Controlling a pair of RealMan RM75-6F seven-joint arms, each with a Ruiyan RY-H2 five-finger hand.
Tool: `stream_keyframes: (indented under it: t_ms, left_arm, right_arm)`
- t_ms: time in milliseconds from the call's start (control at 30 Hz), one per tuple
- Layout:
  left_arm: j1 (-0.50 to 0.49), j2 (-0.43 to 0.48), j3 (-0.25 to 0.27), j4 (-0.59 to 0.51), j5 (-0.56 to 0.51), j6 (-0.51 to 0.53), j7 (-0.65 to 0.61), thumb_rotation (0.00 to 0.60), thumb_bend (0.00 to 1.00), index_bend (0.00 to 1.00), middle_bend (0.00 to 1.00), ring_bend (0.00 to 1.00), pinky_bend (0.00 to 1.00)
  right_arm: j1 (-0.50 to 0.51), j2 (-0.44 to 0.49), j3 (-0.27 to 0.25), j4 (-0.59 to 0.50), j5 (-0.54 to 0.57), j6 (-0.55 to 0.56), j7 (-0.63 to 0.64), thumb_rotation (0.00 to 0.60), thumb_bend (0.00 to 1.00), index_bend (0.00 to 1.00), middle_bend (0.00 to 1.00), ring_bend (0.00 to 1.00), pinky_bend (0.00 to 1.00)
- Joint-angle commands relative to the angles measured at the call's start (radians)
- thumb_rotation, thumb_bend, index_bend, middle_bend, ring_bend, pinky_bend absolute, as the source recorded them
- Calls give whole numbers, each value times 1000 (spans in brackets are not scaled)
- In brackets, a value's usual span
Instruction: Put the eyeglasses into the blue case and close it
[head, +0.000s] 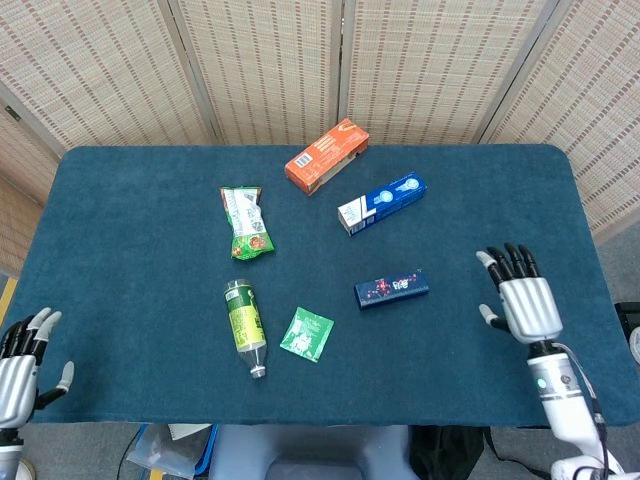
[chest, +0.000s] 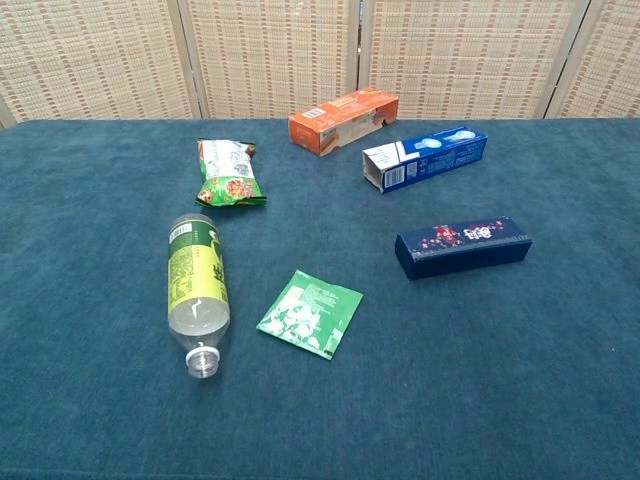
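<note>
From the head view, the right hand (head: 522, 300) hovers over the table's right side with fingers spread wide and nothing in it, well apart from the dark blue case (head: 391, 289), which lies shut on its long side near the middle of the teal table (head: 130, 250). The left hand (head: 20, 360) sits off the table's near left corner, fingers apart, holding nothing. I can't spot any eyeglasses. An orange box (head: 326, 156) and a blue toothpaste box (head: 381, 203) lie toward the back, a green snack bag (head: 245, 222) to the left, and a plastic bottle (head: 244, 327) on its side beside a green sachet (head: 307, 334).

The chest view shows no hands. The case (chest: 463, 246) lies closed right of centre, behind the sachet (chest: 310, 313) and the bottle (chest: 195, 290).
</note>
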Motion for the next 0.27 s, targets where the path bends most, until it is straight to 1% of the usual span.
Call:
stream_keyframes:
  t_ms: [33, 167, 267]
  left_arm:
    - [-7, 0, -2, -7, 3, -3, 11, 600, 424, 81, 0, 0, 0]
    - [-14, -1, -4, -18, 11, -2, 21, 600, 424, 81, 0, 0, 0]
    - [-16, -3, -4, -23, 22, 6, 27, 600, 424, 81, 0, 0, 0]
  right_arm:
    - [-89, 38, -44, -39, -49, 100, 20, 600, 269, 154, 141, 0, 47]
    - [-161, 54, -69, -55, -65, 168, 40, 600, 279, 167, 143, 0, 48]
    - [-194, 71, -85, -68, -77, 190, 48, 600, 280, 173, 143, 0, 49]
